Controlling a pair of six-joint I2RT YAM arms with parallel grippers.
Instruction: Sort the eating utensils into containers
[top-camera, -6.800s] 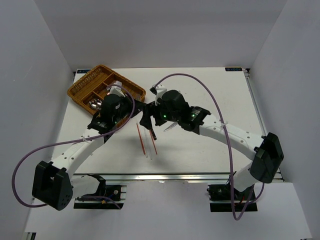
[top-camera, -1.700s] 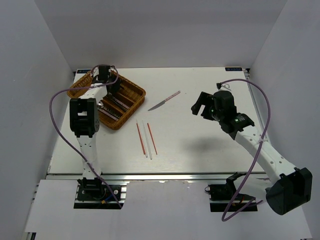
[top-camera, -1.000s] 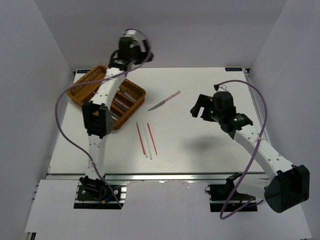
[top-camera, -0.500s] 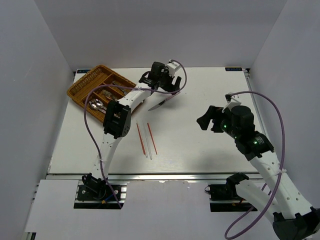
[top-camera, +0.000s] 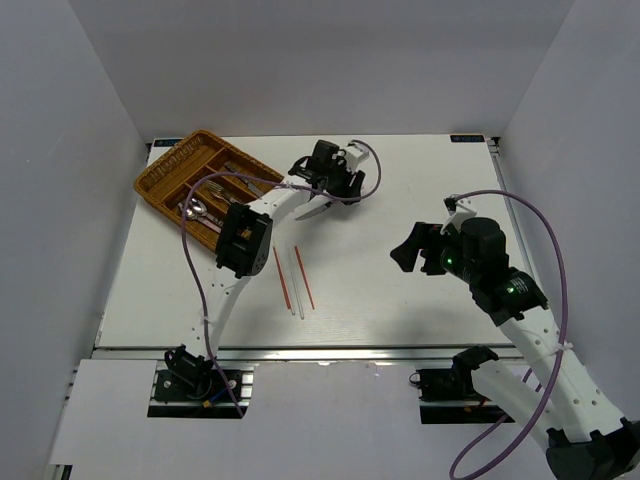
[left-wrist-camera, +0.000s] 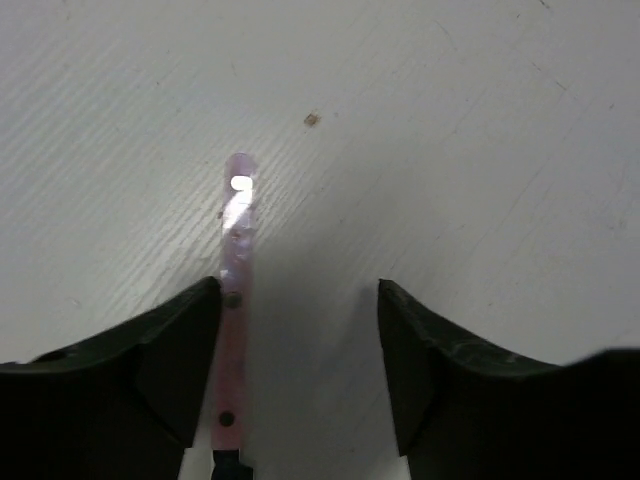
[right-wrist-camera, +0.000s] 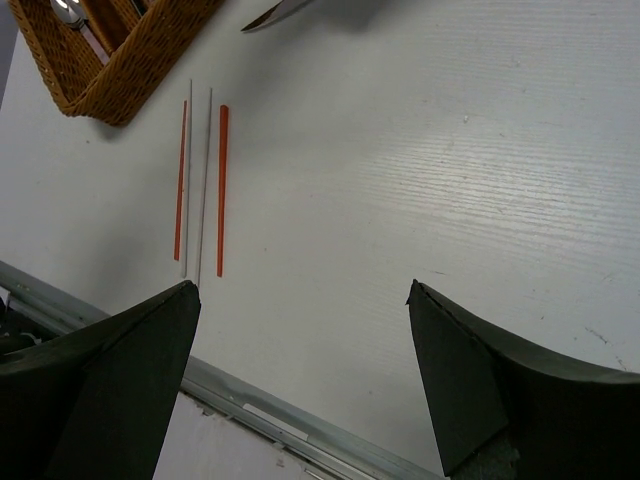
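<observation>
A knife lies on the white table, its silver blade (top-camera: 314, 210) pointing toward the wicker tray (top-camera: 168, 170). My left gripper (top-camera: 336, 184) is down over its pink handle (left-wrist-camera: 238, 250). The jaws stand apart around the handle: it lies against the left finger (left-wrist-camera: 170, 350), with a gap to the right finger. Thin red and white chopsticks (top-camera: 293, 279) lie side by side nearer the front, also in the right wrist view as chopsticks (right-wrist-camera: 200, 180). Spoons (top-camera: 194, 208) and other utensils lie in the tray's compartments. My right gripper (top-camera: 406, 249) hangs open and empty above the table's right half.
The tray's woven corner (right-wrist-camera: 120, 60) shows at the top left of the right wrist view, with the knife's tip (right-wrist-camera: 270, 14) beside it. The table's metal front edge (right-wrist-camera: 300, 420) runs below the right gripper. A purple cable (top-camera: 200, 290) loops along the left arm.
My left arm swung from the tray to the knife and came down over its handle, its jaws narrowing. My right arm drew back toward the near right.
</observation>
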